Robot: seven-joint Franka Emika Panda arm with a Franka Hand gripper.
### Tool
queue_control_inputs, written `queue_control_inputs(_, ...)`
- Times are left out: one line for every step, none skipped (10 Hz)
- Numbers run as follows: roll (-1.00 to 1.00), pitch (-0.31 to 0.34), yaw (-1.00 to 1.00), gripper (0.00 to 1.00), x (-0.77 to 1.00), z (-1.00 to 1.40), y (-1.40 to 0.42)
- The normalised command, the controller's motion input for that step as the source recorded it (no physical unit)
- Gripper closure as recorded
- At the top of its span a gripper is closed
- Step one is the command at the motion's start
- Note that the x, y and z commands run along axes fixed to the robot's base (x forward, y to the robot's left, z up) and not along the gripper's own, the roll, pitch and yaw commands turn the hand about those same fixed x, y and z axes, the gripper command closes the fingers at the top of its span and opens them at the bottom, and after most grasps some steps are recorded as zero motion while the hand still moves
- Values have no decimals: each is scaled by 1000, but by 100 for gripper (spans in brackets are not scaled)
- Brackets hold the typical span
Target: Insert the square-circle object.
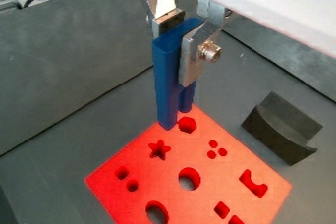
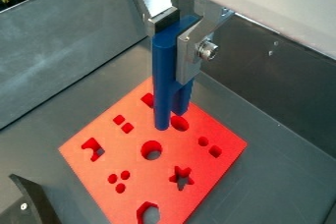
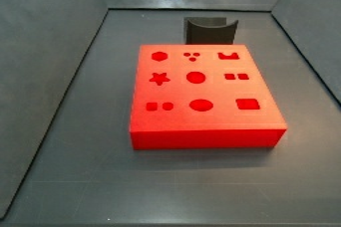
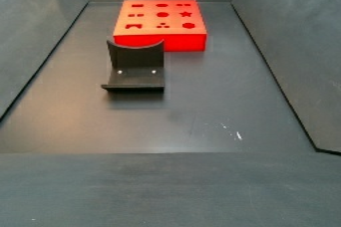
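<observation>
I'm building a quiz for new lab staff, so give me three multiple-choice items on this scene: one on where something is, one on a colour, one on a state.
1. Where is the square-circle object?
A. Lying on the floor
B. Held upright in the claw above the red block
C. Resting in the dark grey curved holder

2. What colour is the block with the shaped holes?
A. Red
B. White
C. Green

3. What state is the claw in?
A. Open and empty
B. Shut on the square-circle object
C. Out of view

Answers:
1 B: both wrist views show the blue piece between the fingers, its lower end over the block.
2 A: both side views show a red block.
3 B: the silver fingers press the piece's sides.
</observation>
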Motion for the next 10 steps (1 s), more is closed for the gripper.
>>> queue_control_inputs(-1, 0, -9, 100, 94, -34, -14)
queue_control_inputs(-139, -126, -51, 100, 123, -320, -80)
queue_control_inputs(-250, -169, -49, 100, 137, -489, -103)
queue_control_inputs(-277, -183, -97, 100, 154, -506, -151)
queue_control_inputs(-294, -190, -129, 100, 140, -480, -169)
queue_control_inputs(-306, -190, -157, 100, 143, -460, -157)
queue_control_inputs(-307, -189, -197, 100, 100, -463, -151)
queue_control_inputs(-250, -164, -363, 100, 29, -577, -143)
queue_control_inputs(-151, -53, -463, 100, 40, -686, -163)
queue_control_inputs(-4, -1, -874, 100, 0, -403, -249)
